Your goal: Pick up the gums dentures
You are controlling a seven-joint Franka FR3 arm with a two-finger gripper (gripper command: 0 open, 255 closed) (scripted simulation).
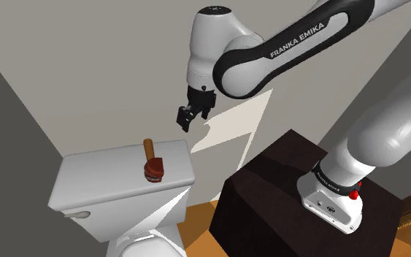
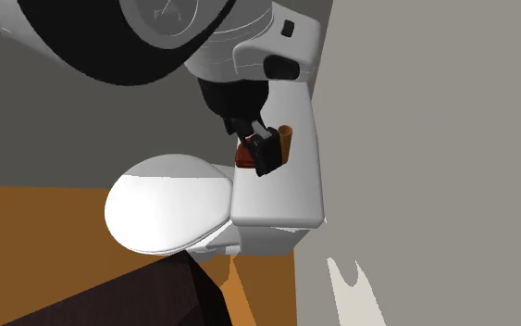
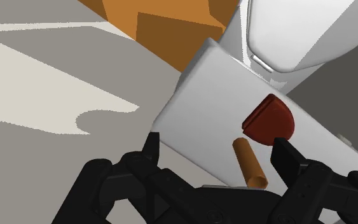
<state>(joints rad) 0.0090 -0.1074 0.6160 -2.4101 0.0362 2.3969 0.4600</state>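
The dark red gums dentures [image 1: 154,170] sit on the white toilet tank lid [image 1: 98,175], right beside a brown cylinder [image 1: 148,148]. My black gripper [image 1: 193,113] hangs in the air above the lid, up and toward the shoulder view's right of the dentures. In the wrist view the dentures [image 3: 269,119] and the cylinder [image 3: 248,163] lie on the lid [image 3: 203,108] close to one finger [image 3: 287,153]; the gripper [image 3: 219,149] is open and holds nothing. In the second exterior view the gripper [image 2: 264,150] partly covers the dentures [image 2: 244,156].
The toilet's white seat cover [image 2: 170,204] lies in front of the tank. Grey walls stand close behind and beside the tank. My dark stand [image 1: 269,197] sits at the shoulder view's lower right, over an orange floor [image 3: 165,25].
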